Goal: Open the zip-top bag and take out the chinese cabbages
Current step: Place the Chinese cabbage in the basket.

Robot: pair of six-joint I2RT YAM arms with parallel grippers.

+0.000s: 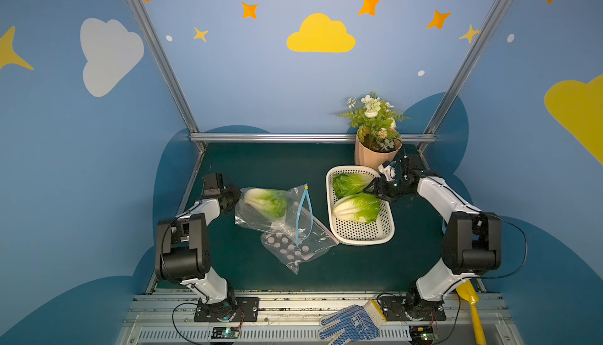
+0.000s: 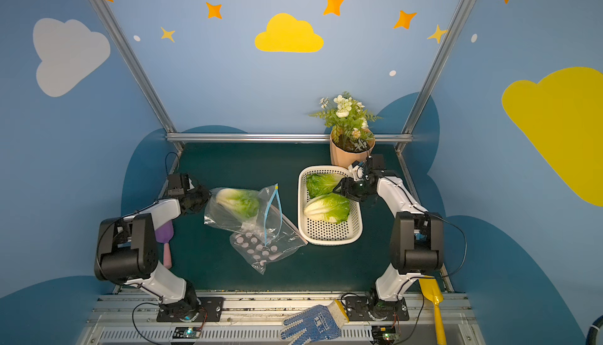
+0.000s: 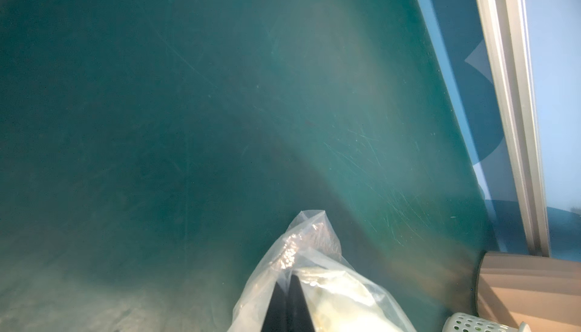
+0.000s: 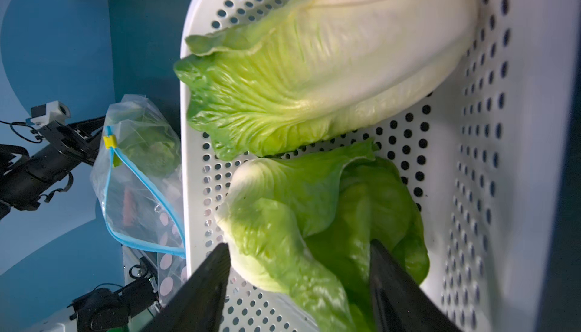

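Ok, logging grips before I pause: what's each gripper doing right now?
Left gripper: shut on the bag, at its corner.
Right gripper: open, jaws either side of a cabbage in the basket.

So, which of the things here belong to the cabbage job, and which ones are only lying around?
Part of the job:
- zip-top bag, pinched by the shut left gripper
- bagged cabbage
- rear cabbage and front cabbage, in the white basket
- open right gripper, over the basket

Only lying about:
- potted plant
- blue glove
- yellow shovel
- purple trowel
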